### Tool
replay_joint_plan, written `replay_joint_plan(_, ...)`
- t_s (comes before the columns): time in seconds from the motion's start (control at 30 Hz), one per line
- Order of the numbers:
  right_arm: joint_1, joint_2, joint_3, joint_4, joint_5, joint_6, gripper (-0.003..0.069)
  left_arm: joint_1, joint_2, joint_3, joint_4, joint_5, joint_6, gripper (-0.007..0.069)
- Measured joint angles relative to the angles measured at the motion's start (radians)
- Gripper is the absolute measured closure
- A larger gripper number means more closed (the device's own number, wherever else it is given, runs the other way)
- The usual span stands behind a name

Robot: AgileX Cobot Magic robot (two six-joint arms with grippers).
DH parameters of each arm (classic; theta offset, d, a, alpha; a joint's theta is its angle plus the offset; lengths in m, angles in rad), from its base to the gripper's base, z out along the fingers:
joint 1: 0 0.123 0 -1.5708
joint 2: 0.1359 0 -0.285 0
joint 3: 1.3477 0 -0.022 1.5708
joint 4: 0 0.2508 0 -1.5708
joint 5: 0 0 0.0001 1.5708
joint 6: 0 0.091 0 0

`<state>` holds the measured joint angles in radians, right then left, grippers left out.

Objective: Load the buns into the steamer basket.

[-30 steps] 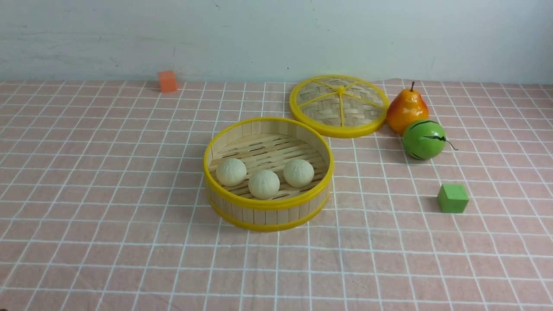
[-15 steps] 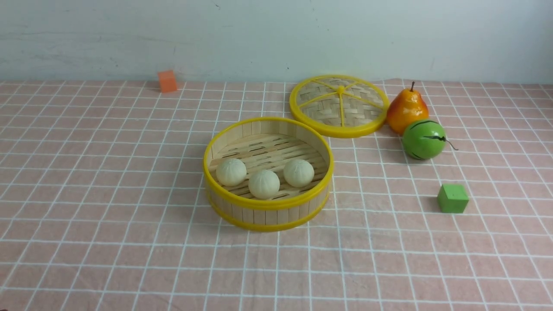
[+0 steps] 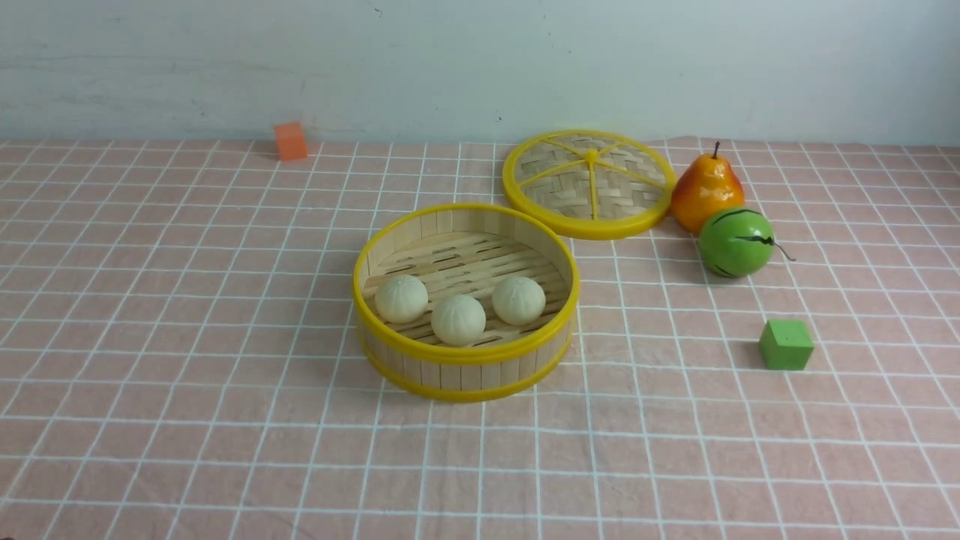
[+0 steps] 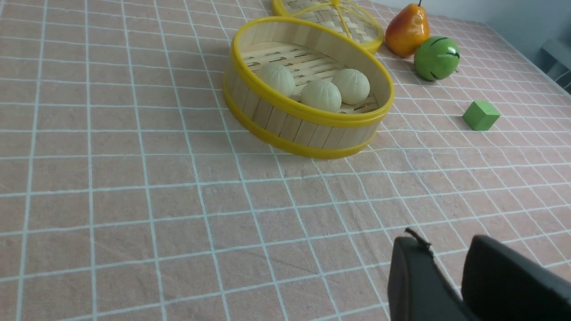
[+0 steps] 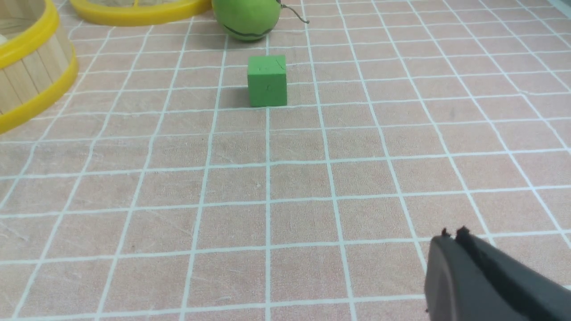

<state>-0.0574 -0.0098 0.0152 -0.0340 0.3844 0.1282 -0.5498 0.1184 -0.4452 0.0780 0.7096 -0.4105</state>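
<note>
The steamer basket (image 3: pixel 465 354) stands mid-table on the pink checked cloth. All three buns lie on its slatted floor: left (image 3: pixel 401 298), middle (image 3: pixel 458 319), right (image 3: pixel 518 300). In the left wrist view the basket (image 4: pixel 290 127) and the buns (image 4: pixel 320 95) are far ahead of my left gripper (image 4: pixel 446 240), which is open and empty over bare cloth. My right gripper (image 5: pixel 453 234) is shut and empty, well short of the basket's edge (image 5: pixel 26 71). Neither gripper shows in the front view.
The woven lid (image 3: pixel 590 184) lies behind the basket to the right. A pear (image 3: pixel 705 191) and a green striped ball (image 3: pixel 736 241) sit beside it. A green cube (image 3: pixel 785 344) is at the right, an orange cube (image 3: pixel 290 141) by the back wall.
</note>
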Motion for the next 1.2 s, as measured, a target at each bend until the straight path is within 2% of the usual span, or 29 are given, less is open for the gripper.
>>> replay_joint_plan(0.2,0.0,0.0,0.0,0.0,0.0,0.0,0.0668,0.0,0.0,0.004,0.011,-0.011,0.0,0.0453)
replay_joint_plan(0.27,0.0,0.0,0.0,0.0,0.0,0.0,0.0665,0.0,0.0,0.016,0.021,-0.043,-0.003,0.0473)
replay_joint_plan(0.4,0.0,0.0,0.0,0.0,0.0,0.0,0.0661,0.042,-0.001,0.066,0.047,-0.157,-0.003,0.0624)
replay_joint_plan(0.43,0.0,0.0,0.0,0.0,0.0,0.0,0.0661,0.047,-0.001,0.07,0.047,-0.163,-0.003,0.0624)
replay_joint_plan(0.63,0.0,0.0,0.0,0.0,0.0,0.0,0.0657,0.259,-0.038,0.195,0.023,-0.358,-0.003,0.0638)
replay_joint_plan(0.7,0.0,0.0,0.0,0.0,0.0,-0.001,0.0654,0.356,-0.083,0.261,-0.019,-0.443,0.007,0.0638)
replay_joint_plan(0.8,0.0,0.0,0.0,0.0,0.001,-0.001,0.065,0.477,-0.127,0.341,-0.069,-0.493,0.074,0.0638)
replay_joint_plan(0.9,0.0,0.0,0.0,0.0,0.001,-0.001,0.0647,0.551,-0.129,0.419,-0.083,-0.502,0.157,0.0638)
replay_joint_plan(1.03,0.0,0.0,0.0,0.0,0.001,-0.001,0.0641,0.581,-0.129,0.471,-0.087,-0.489,0.21,0.0638)
replay_joint_plan(1.2,0.0,0.0,0.0,-0.001,0.001,-0.001,0.0638,0.583,-0.129,0.474,-0.087,-0.42,0.221,0.0638)
